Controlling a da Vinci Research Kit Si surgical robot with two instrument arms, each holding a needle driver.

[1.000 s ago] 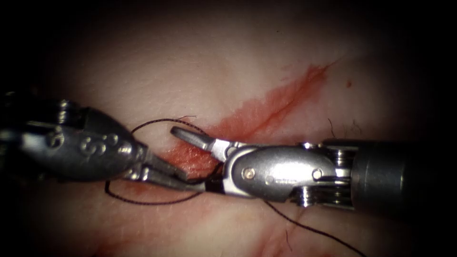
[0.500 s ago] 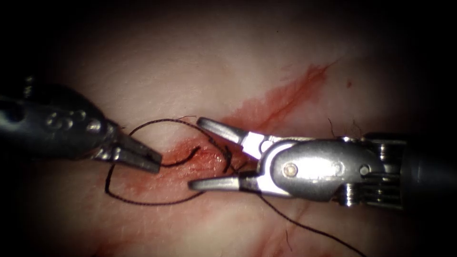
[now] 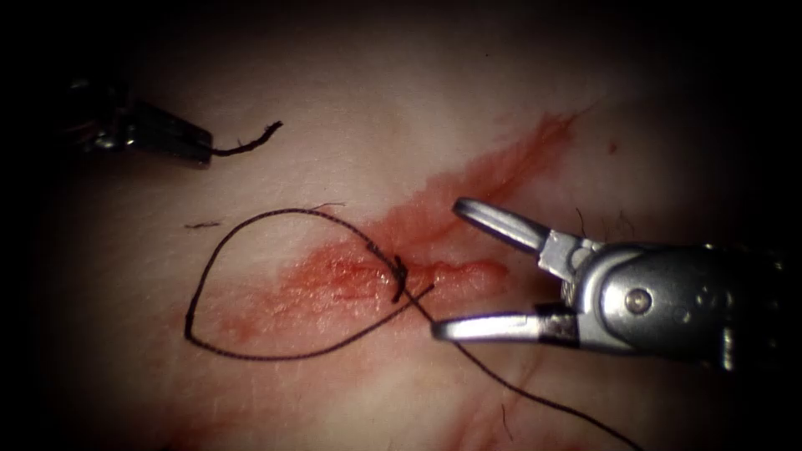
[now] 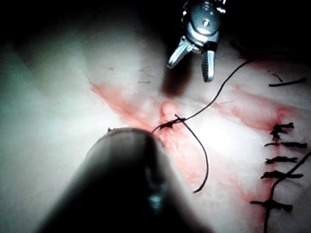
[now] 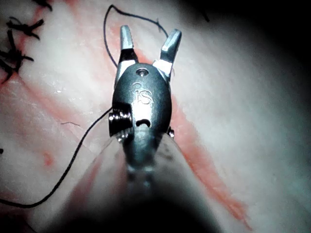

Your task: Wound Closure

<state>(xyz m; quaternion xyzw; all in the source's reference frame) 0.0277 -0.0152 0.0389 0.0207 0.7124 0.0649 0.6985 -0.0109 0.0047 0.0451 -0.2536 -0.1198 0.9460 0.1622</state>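
The tissue (image 3: 351, 92) has a red cut (image 3: 468, 179) running diagonally. A dark knot (image 3: 399, 280) sits on the cut, also seen in the left wrist view as knot (image 4: 170, 124). From it a thread loop (image 3: 194, 321) lies on the left side, and a strand (image 3: 535, 399) trails away to the lower right. My left tool (image 3: 199, 149) is far up on the left, shut on a short loose piece of thread (image 3: 251, 144). My right tool (image 3: 449, 267), right of the knot, has its jaws wide open and holds nothing; it shows again as right tool (image 5: 148, 41) and right tool (image 4: 194, 58). I see no needle.
Several finished stitches (image 4: 282, 160) lie in a row along another cut, off to the side. Red fluid (image 3: 334, 280) stains the tissue around the knot. Short stray hairs (image 3: 585, 221) lie near the right tool.
My left tool has drawn back up and to the left, carrying a short piece of thread. My right tool has pulled away to the right with its jaws open, uncovering the knot.
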